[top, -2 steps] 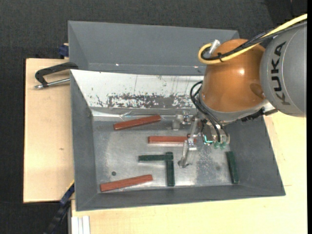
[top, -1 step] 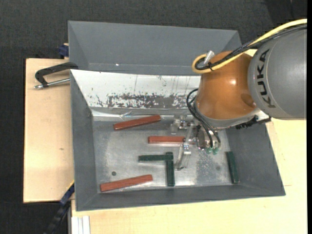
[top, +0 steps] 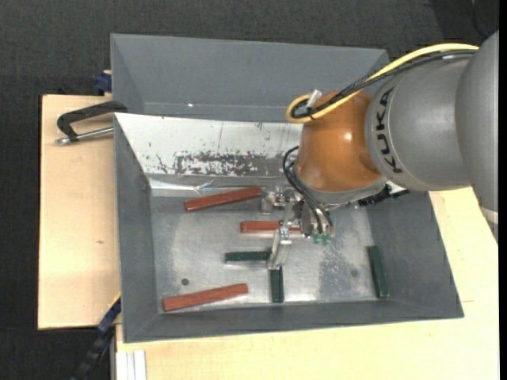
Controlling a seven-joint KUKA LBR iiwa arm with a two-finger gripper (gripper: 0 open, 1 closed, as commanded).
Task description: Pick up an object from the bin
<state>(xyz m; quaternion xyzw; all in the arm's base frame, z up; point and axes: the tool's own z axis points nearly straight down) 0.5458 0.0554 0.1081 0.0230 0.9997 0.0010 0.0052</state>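
My gripper (top: 276,229) hangs low over the middle of the bin, open, with one finger toward the back wall and the other toward the front. The right end of a short red-brown bar (top: 255,228) lies between the fingers, flat on the floor, and I see no contact with either one. A dark green bar (top: 245,256) lies just in front of it, its right end close to the front finger. A short dark green bar (top: 276,286) lies nearer the front wall, pointing front to back.
A long red-brown bar (top: 223,200) lies by the back wall, left of the gripper. Another long red-brown bar (top: 205,297) lies at the front left. A dark green bar (top: 378,271) lies at the right side. The arm and its orange cover hide the bin's right back part.
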